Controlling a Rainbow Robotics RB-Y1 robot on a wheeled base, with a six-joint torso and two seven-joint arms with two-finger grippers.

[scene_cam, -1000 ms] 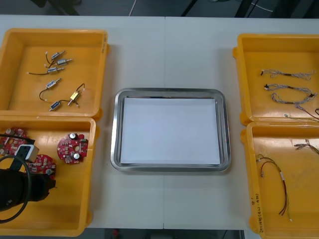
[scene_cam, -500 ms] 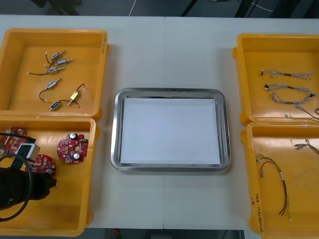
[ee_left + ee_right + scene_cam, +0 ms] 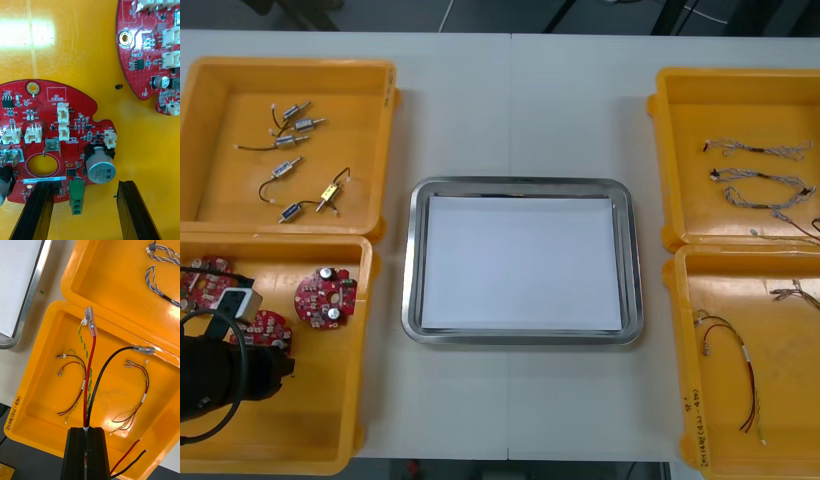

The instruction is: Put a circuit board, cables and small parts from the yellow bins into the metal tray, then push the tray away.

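My left gripper [image 3: 86,213] is open low inside the near-left yellow bin [image 3: 310,440]. Its fingers straddle the edge of a round red circuit board [image 3: 56,142], beside the green connector and grey capacitor. A second board [image 3: 157,48] lies just beyond. In the front view the left arm [image 3: 215,375] covers part of that board [image 3: 268,328], with two more boards [image 3: 327,297] close by. My right gripper [image 3: 88,450] is shut on a red and black cable [image 3: 92,367], held above the near-right bin [image 3: 41,390]. The metal tray [image 3: 523,183] sits mid-table, white inside.
The far-left bin [image 3: 380,120] holds several small metal parts [image 3: 292,165]. Twisted blue and white cables [image 3: 760,185] lie in the far-right bin. Red and yellow cables [image 3: 730,370] lie in the near-right bin. Bare table surrounds the tray.
The left arm has shifted very slightly over the board in the near-left bin. Nothing else has moved.
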